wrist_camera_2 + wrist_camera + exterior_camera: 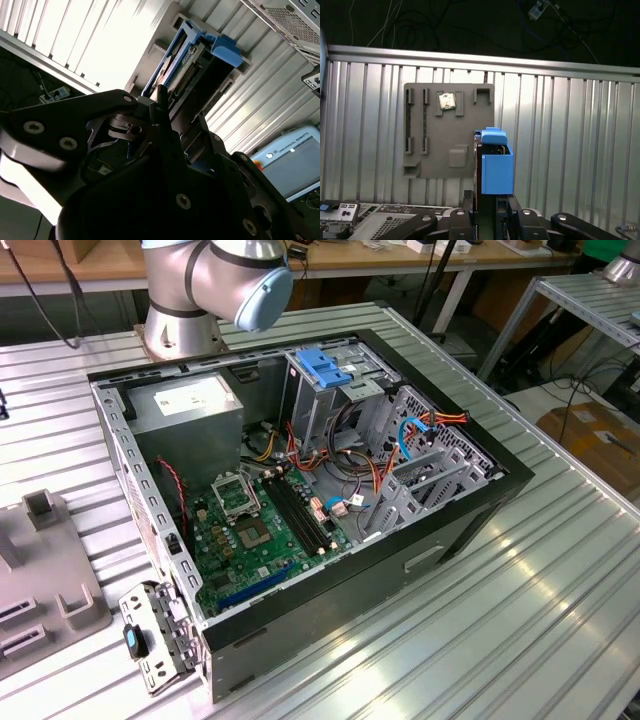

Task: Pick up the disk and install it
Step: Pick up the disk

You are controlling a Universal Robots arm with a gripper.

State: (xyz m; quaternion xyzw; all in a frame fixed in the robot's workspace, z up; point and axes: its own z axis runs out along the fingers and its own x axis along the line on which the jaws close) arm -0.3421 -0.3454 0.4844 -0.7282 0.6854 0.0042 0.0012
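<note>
The disk is a flat drive in a light-blue plastic carrier, and it stands on edge between my gripper's fingers. In the second wrist view the disk stretches away from the gripper, with its connector edge and blue rail showing. The gripper is shut on the disk's near end. Behind it in the first wrist view lies a grey holder plate on the ribbed metal table. In the exterior view the open computer case lies on its side, with a metal drive cage at its far end.
A small blue latch tops the drive cage. Red, orange and blue cables run beside it, above the green motherboard. The arm's base stands behind the case. A chip sits on the holder plate.
</note>
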